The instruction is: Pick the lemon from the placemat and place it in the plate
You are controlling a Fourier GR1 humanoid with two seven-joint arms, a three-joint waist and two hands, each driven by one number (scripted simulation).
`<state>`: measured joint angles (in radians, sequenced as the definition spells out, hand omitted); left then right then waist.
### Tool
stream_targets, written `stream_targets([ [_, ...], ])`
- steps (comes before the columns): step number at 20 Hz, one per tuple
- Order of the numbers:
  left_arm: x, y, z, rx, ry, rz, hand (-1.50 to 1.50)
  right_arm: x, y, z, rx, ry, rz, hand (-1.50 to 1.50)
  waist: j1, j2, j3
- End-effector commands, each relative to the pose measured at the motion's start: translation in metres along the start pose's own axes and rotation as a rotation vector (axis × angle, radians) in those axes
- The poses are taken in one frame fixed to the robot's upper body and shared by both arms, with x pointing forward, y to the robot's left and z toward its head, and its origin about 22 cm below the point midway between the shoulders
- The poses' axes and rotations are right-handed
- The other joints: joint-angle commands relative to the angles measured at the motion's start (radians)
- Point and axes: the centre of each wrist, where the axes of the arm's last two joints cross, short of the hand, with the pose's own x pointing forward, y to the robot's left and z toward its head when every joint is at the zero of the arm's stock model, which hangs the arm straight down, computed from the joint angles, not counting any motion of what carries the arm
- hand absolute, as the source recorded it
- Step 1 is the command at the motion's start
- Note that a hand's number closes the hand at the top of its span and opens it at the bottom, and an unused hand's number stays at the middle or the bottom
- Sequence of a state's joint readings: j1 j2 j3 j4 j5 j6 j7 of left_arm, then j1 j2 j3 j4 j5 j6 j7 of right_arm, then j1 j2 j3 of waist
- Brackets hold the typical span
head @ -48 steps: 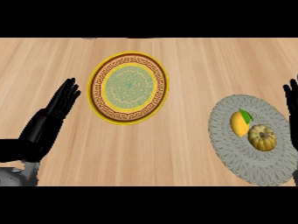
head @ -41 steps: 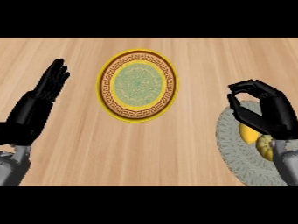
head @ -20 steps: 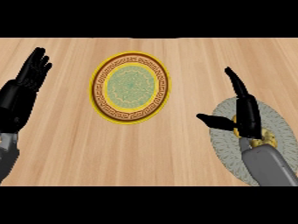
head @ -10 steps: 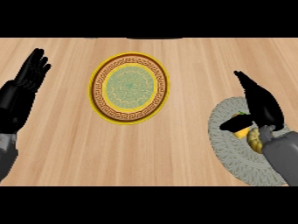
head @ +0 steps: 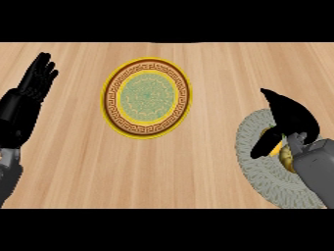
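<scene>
Yellow sliver beneath the right robot hand

Grey and woven, the round placemat lies at the right of the wooden worktop. The right robot hand hangs over its upper part and covers most of what sits there. Only a thin strip of the yellow lemon shows, on the placemat, just below the palm and close beside the grey forearm. Whether that robot hand has closed on the lemon or merely hovers over it cannot be told. The plate, yellow-rimmed with a brown key-pattern band and a green centre, sits well apart to the left. The left robot hand rests open near the left edge, fingers up.
</scene>
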<state>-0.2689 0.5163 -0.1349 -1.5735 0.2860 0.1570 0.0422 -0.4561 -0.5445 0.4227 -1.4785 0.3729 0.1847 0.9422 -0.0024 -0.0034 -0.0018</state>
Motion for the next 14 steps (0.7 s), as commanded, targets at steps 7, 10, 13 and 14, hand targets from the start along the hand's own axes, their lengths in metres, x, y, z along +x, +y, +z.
stream_targets([
  [7,-0.014,0.01,0.017,-0.018,0.01,-0.01,0.0,-0.026,0.02,-0.019,0.043,0.182,0.114,-1.5,0.007,0.003,0.002],
  [10,0.0,0.011,0.008,-0.014,-0.016,-0.012,0.0,-0.019,0.011,-0.023,0.043,0.22,0.122,-1.5,0.007,0.003,0.002],
  [13,0.002,0.005,0.001,-0.002,-0.001,0.008,0.0,-0.027,0.035,-0.025,0.055,0.221,0.106,-1.5,0.004,0.003,0.002],
  [14,0.007,0.013,-0.01,-0.004,-0.003,0.0,0.0,-0.042,0.04,-0.038,0.049,0.212,0.109,-1.5,0.004,0.004,0.002],
])
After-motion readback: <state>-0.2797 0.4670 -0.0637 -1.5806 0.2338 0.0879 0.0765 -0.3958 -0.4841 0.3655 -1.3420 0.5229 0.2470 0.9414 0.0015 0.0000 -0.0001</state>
